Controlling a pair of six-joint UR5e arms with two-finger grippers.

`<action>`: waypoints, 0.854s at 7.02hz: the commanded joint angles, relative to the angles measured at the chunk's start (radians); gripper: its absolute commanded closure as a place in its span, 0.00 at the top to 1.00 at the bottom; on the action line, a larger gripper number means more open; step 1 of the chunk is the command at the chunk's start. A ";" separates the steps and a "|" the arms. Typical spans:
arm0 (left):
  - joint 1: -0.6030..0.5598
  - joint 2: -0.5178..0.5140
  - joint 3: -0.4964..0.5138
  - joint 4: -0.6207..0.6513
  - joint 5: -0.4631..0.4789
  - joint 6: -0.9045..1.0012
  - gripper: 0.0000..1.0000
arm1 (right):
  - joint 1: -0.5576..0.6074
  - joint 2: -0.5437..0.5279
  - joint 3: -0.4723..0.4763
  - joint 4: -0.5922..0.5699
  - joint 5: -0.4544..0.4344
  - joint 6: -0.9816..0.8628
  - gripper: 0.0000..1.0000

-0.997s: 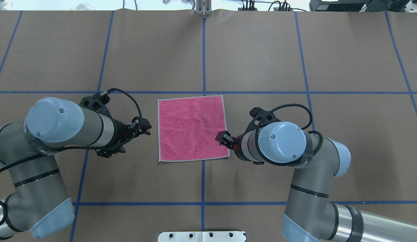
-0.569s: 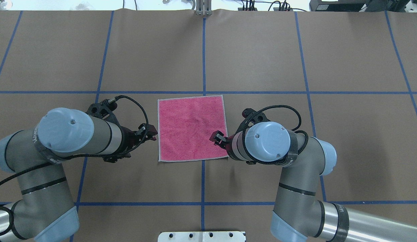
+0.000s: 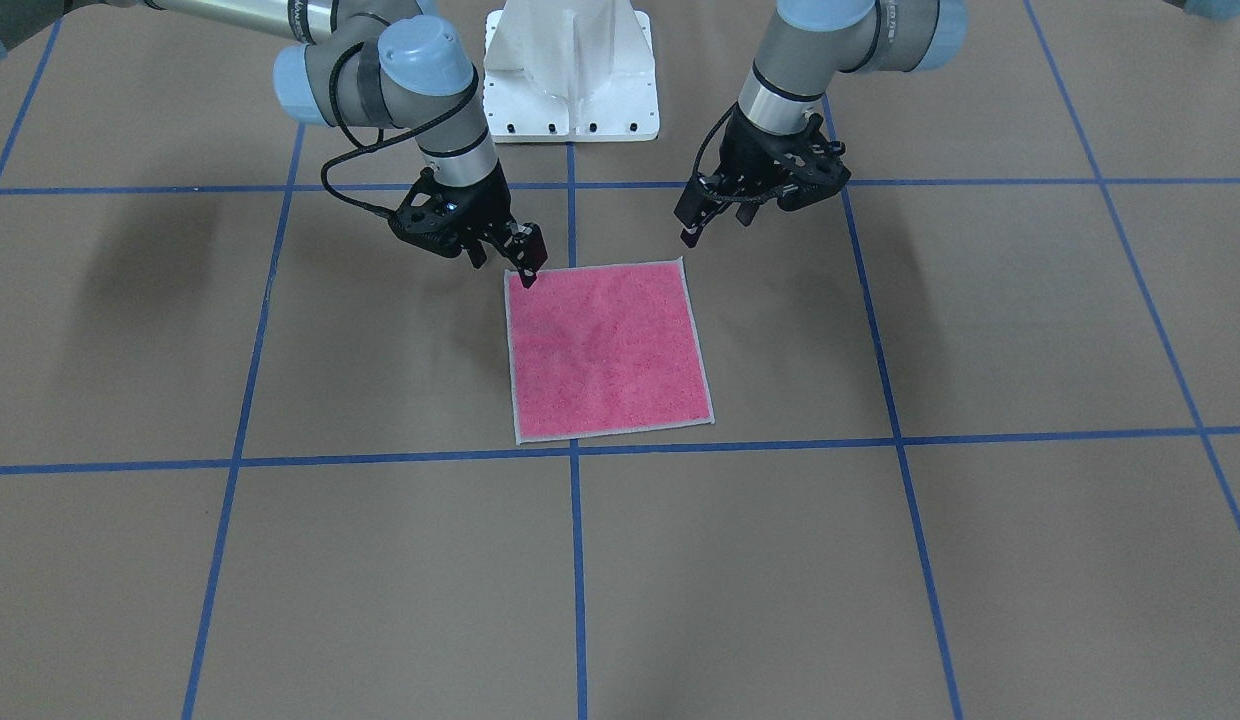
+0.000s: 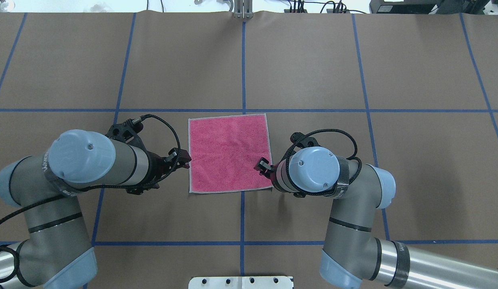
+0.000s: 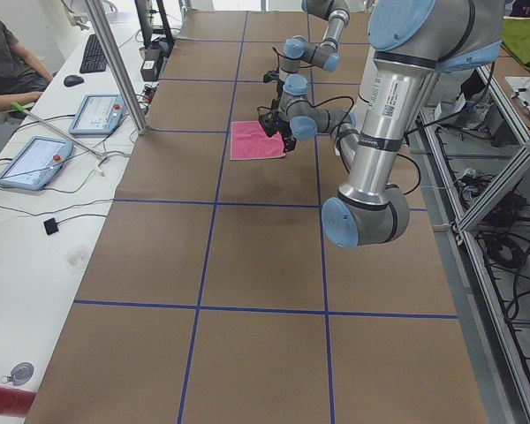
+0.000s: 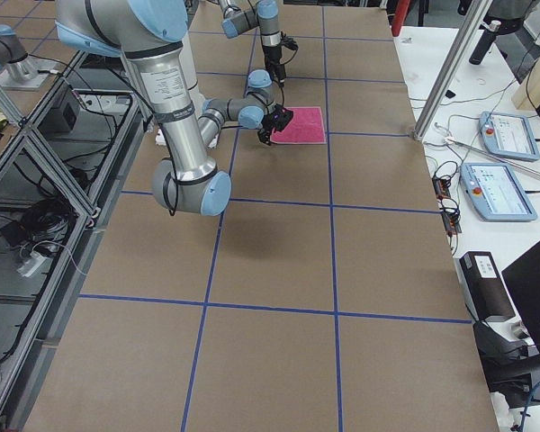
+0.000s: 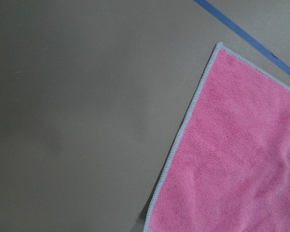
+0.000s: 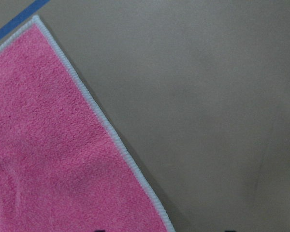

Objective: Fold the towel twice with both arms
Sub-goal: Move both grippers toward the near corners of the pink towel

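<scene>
Our left gripper (image 4: 184, 160) and right gripper (image 4: 260, 165), jaws apart, flank the flat pink square terry towel (image 4: 229, 152). We judge this sets up the right gripper pinching its robot-side corner.

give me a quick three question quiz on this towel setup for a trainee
1. True or false: the towel has already been folded once.
2. In the front-facing view, the gripper on the picture's right side is: A) left gripper B) right gripper
3. Fill in: the towel's upward face is ____.

Key: 1 false, it lies flat and unfolded. 2 A. 3 pink.
</scene>
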 commanded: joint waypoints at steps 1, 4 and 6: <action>0.000 0.001 0.000 0.000 0.000 0.000 1.00 | -0.005 0.002 -0.020 0.002 0.003 0.008 0.73; 0.000 0.001 -0.001 0.005 0.000 0.000 1.00 | -0.007 0.006 -0.020 0.000 0.006 0.031 0.54; -0.002 0.003 -0.005 0.005 0.000 -0.002 1.00 | -0.011 0.006 -0.024 0.000 0.004 0.031 0.54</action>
